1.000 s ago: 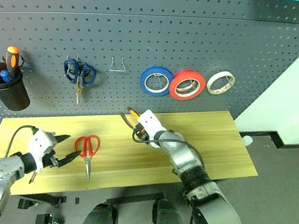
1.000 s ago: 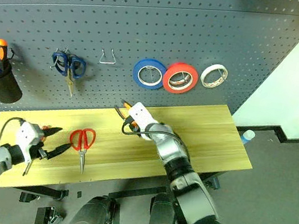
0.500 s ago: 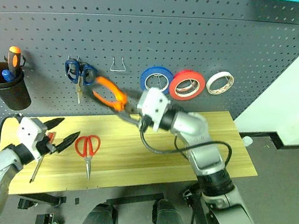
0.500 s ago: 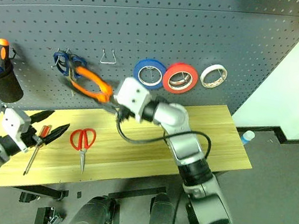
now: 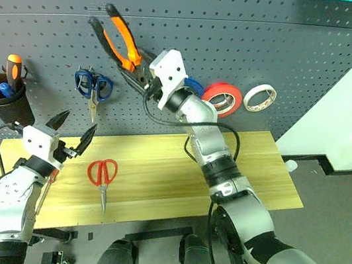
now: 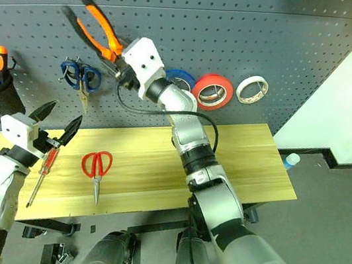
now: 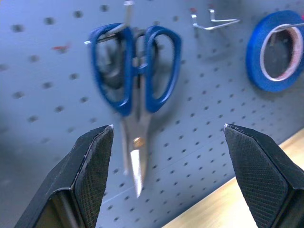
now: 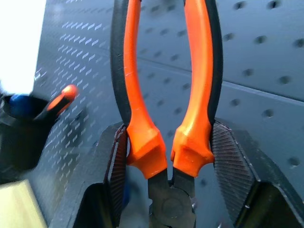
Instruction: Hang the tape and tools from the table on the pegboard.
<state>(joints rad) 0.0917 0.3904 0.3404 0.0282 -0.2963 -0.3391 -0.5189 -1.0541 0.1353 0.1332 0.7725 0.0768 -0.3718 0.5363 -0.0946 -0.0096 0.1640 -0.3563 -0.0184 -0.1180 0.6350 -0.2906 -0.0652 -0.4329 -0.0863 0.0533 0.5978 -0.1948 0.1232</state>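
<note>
Up on the wall behind everything is the pegboard, dark grey and full of holes, and below it sits the light wood bench. Hanging on the board are the red tape, a blue roll just beside it, a whitish roll on the other side, blue-handled scissors on a hook, and a black cup with an orange-and-black screwdriver stuck in it. Right tool is clamped on the pliers near the joint, both orange handles squeezed between its pads (handles pointing up and away, held against the upper board, well above the bench). Left tool is gaping wide with nothing in it, raised over the bench's left end and facing the blue scissors. Still lying on the bench: the red-handled scissors, blades pointing toward the front edge, and the slim red screwdriver just under the left tool.
</note>
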